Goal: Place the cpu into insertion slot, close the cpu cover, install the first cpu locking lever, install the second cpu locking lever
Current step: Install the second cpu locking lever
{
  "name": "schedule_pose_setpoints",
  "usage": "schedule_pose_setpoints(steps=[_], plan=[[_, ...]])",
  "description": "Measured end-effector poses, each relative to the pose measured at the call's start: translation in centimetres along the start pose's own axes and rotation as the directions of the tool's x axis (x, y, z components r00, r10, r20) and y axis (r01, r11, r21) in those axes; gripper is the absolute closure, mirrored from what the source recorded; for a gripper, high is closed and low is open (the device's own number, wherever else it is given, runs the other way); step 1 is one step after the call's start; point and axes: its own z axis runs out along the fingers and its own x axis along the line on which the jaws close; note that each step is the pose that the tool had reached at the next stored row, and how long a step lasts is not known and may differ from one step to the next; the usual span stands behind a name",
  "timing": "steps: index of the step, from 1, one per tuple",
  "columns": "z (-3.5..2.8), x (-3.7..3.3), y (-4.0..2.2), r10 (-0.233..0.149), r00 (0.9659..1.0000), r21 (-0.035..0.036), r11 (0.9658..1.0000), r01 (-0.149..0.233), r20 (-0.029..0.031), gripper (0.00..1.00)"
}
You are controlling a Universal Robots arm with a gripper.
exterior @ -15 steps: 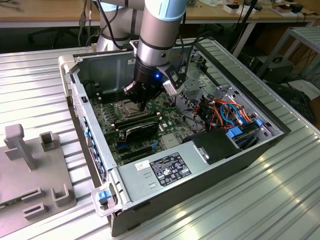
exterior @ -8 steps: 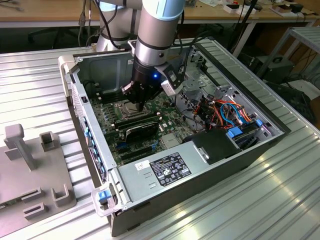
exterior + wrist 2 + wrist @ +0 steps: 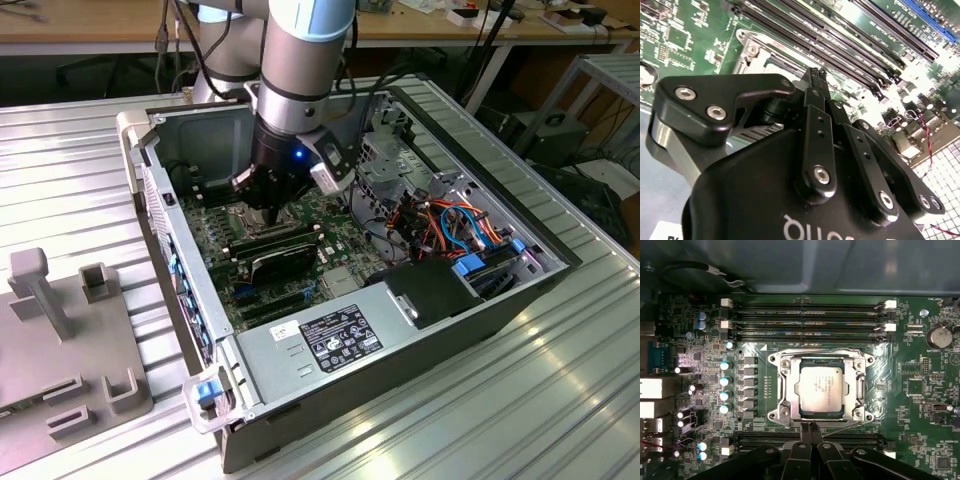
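Pincer (image 3: 808,429) is narrow, its fingertips pressed together with nothing seen between them. The tips sit right at the edge of the insertion slot (image 3: 860,412), on the side away from the upper memory slots (image 3: 805,320). The cpu (image 3: 821,388) lies flat inside the insertion slot, silver top up, just beyond the fingertips and not touching them. The cpu cover (image 3: 788,385) lies down around the cpu, which shows through its window. Cannot tell whether it is latched.

In the exterior view the gripper (image 3: 262,205) reaches down into the open computer case (image 3: 520,290). The case holds the green board (image 3: 215,250) that carries the slot, a power supply (image 3: 330,335) and a bundle of cables (image 3: 460,225).

In the second wrist view the gripper (image 3: 816,75) body hides most of the slot. One silver corner (image 3: 747,47) sticks out beside it, and the cpu is covered there.
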Motion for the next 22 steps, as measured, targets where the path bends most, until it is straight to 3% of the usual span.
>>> schedule_pose_setpoints(steps=[6,10,15,22], plan=[[0.48,0.46,0.0,0.0,1.0,-0.0002,1.0,0.0,-0.0028,0.89],[0.53,1.62,0.01,0.0,1.0,-0.0003,1.0,0.0,-0.004,0.89],[0.91,2.44,0.0,0.0,1.0,-0.0001,1.0,0.0,-0.0056,0.89],[1.26,2.84,-0.01,0.0,1.0,-0.0001,1.0,0.0,-0.0066,0.89]])
